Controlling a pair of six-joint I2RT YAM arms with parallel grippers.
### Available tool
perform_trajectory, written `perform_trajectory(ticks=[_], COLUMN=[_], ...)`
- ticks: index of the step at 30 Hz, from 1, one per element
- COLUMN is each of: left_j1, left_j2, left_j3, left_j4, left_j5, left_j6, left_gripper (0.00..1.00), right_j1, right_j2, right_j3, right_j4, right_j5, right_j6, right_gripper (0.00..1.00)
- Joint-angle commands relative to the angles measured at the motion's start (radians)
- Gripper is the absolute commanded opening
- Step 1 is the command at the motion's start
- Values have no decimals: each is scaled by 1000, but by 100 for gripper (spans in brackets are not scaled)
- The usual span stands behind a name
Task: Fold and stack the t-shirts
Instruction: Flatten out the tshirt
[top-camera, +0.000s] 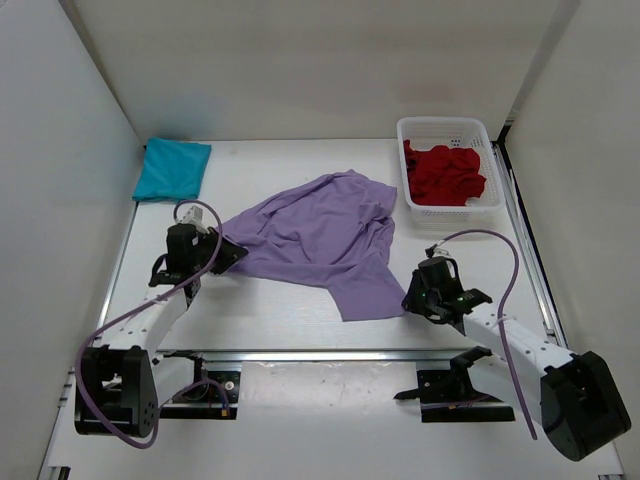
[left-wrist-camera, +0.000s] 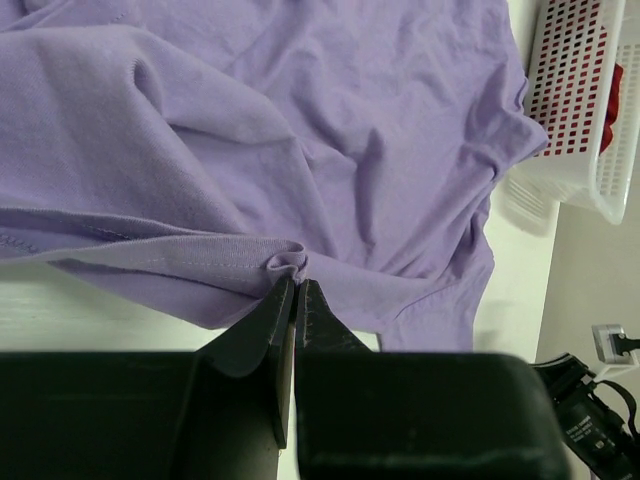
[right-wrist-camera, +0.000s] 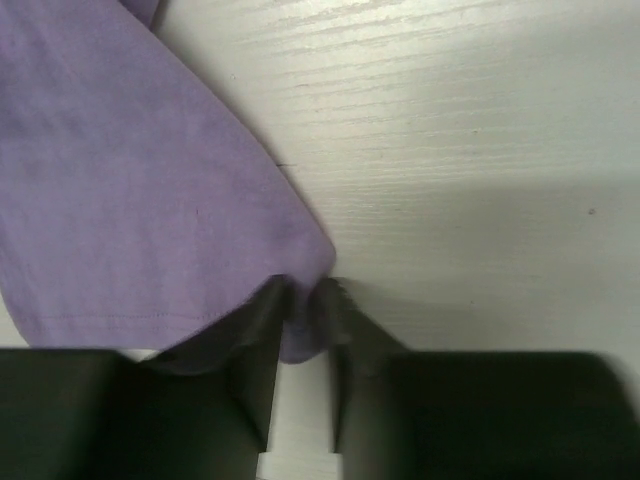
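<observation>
Lavender shirt lies crumpled and half-spread on the tabletop, just left of the white mesh basket and reaching nearer the arms than the basket does. The dark red shirt sits bunched inside the basket, and the teal shirt (looks folded) lies well to the left of the basket at abt the same depth. Left hand is closed to almost nothing on a small pucker of the lavender shirt's hemmed edge, at the end of the cloth farthest from the basket. Right hand has its fingers a narrow slit apart w/ a rounded corner of the same shirt tucked between them. That reads as a pinch, though the wrist view is blurred at the tips. It sits at the cloth's nearest corner, on the arms' side of the basket. What the next move turns on: both hands are on the near side of the shirt, one at each end, the bulk of the cloth lies beyond them toward the basket, and its long axis runs roughly from left hand to right hand. Judging by that, the step in hand is spreading the shirt flat before any fold, and drawing the hands apart along that axis should take out the wrinkles w/o either arm reaching across
</observation>
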Motion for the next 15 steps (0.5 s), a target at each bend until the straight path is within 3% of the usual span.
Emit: perform_trajectory(ticks=[1, 2, 3, 8, 9, 12, 15], left_j1=[-13, -20, -24, -84, -90, -112, -60], left_j2=[-23, -25, -20, 30, 40, 107, 71], left_j3=[10, 18, 19, 132, 160, 431, 597], left_j4=[-14, -14, -10, -19, -29, -112, -135], left_j5=[31, 31, 24, 36, 51, 130, 168], left_j6=[19, 25, 16, 17, 22, 31, -2], left_gripper=[0, 0, 0, 0, 0, 0, 0], right_j1=[9, 0, -1, 3, 15, 40, 100], right_j2=[44, 41, 36, -91, -103, -129, -56], right_j3=[-24, -19, -13, 174, 279, 633, 917], right_j4=[-71, -64, -64, -174, -206, -355, -486], right_j5=[-8, -13, -16, 27, 43, 148, 269], right_j6=[19, 17, 25, -19, -42, -111, -196], right_gripper=[13, 3, 0, 0, 0, 0, 0])
